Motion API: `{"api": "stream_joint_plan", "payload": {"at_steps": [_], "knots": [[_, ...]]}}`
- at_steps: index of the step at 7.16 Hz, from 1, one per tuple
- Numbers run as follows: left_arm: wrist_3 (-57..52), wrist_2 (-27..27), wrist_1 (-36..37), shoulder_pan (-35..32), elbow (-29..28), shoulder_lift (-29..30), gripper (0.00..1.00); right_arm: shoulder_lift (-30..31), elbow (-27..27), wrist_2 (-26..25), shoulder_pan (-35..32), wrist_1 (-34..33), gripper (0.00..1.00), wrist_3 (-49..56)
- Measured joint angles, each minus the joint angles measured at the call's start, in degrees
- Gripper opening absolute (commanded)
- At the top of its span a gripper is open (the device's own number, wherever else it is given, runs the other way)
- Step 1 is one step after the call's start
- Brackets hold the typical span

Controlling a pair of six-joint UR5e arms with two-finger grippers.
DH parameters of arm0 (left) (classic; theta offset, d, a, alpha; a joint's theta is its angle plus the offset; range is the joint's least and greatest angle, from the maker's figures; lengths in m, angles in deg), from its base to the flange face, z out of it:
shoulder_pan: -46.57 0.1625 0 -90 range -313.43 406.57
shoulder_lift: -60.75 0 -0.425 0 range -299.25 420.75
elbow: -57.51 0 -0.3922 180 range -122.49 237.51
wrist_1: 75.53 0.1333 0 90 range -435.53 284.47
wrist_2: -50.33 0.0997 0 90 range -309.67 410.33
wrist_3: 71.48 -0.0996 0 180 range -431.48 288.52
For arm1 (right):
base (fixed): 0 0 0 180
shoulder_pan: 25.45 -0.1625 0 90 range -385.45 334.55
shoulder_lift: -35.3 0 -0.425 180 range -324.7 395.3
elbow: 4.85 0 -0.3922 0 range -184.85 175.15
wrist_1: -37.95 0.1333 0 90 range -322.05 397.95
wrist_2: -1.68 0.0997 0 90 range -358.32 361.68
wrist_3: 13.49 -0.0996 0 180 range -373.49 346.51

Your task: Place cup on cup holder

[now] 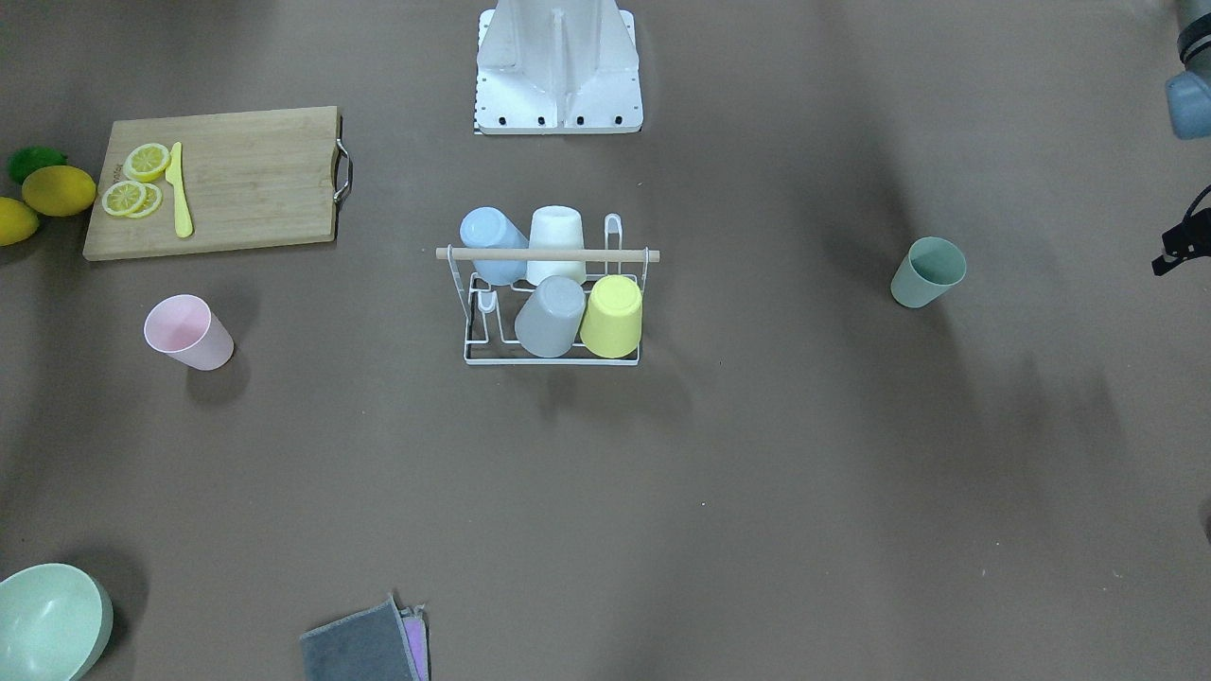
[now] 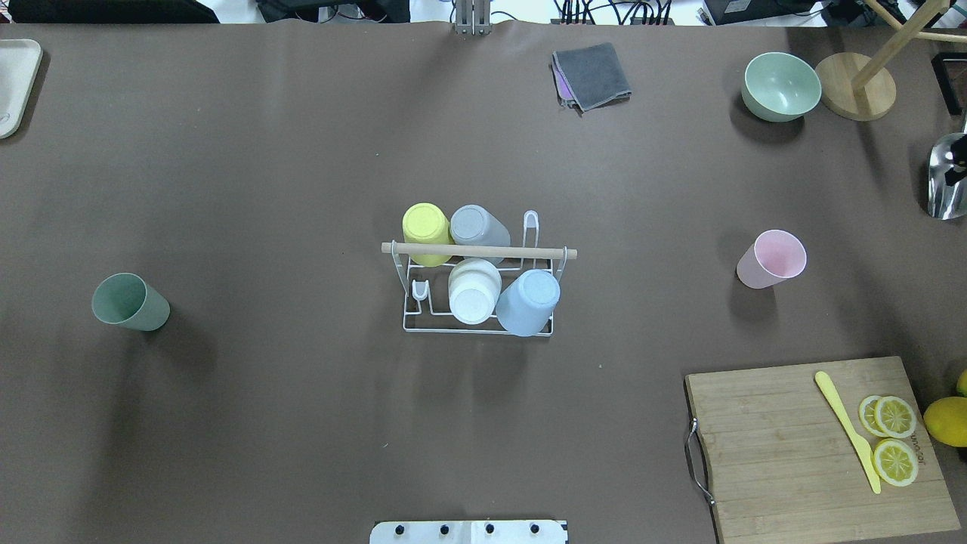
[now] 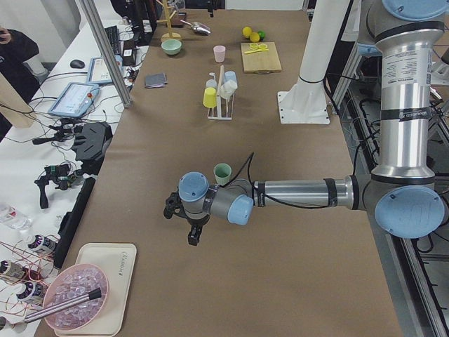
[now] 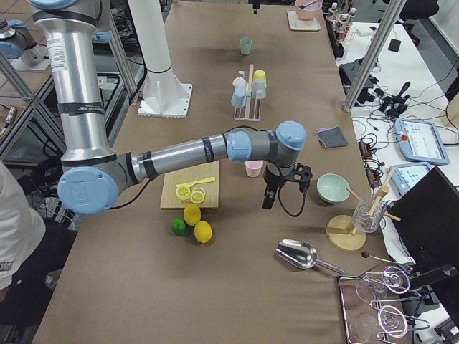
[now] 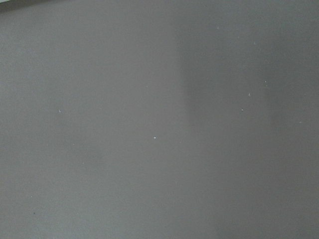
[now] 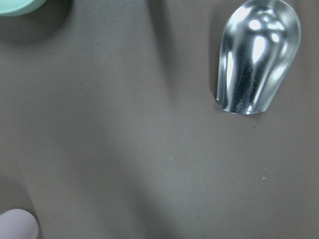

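The cup holder [image 2: 480,251], a white wire rack with a wooden rod, stands mid-table [image 1: 547,253] and carries several upside-down cups. A green cup [image 2: 130,302] stands upright on the robot's left [image 1: 927,272]. A pink cup [image 2: 770,259] stands upright on the right [image 1: 187,331]. My left gripper [image 3: 193,235] hangs over bare table just beyond the green cup [image 3: 222,173], toward the table's end. My right gripper [image 4: 268,199] hangs beyond the pink cup [image 4: 254,168] and the bowl, near the metal scoop. Both grippers are open. Neither holds a cup.
A cutting board [image 2: 823,446] with lemon slices and a yellow knife lies at the near right, with lemons [image 2: 948,421] beside it. A green bowl [image 2: 780,85], a metal scoop [image 6: 256,59], a wooden stand [image 2: 857,94] and a grey cloth [image 2: 593,74] are at the far right.
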Motion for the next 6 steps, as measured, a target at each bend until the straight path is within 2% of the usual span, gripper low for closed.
{"api": "stream_joint_plan", "payload": {"at_steps": [1, 4, 5, 6], "knots": [[1.0, 0.0, 0.1, 0.0, 0.2, 1.1, 0.97, -4.8, -2.8, 0.2, 2.7, -3.1, 1.00, 0.0], [6.2, 0.2, 0.4, 0.0, -1.4, 7.6, 0.97, -12.7, -9.6, 1.2, 11.4, -5.0, 1.00, -0.4], [8.0, 0.2, 1.7, -0.1, -3.5, 10.5, 0.97, -15.5, -13.4, 3.1, 13.3, -5.4, 1.00, -0.3], [9.4, 0.2, 6.1, -0.1, -6.1, 14.9, 0.97, -18.2, -17.3, 5.1, 14.6, -5.9, 1.00, -0.1]]}}
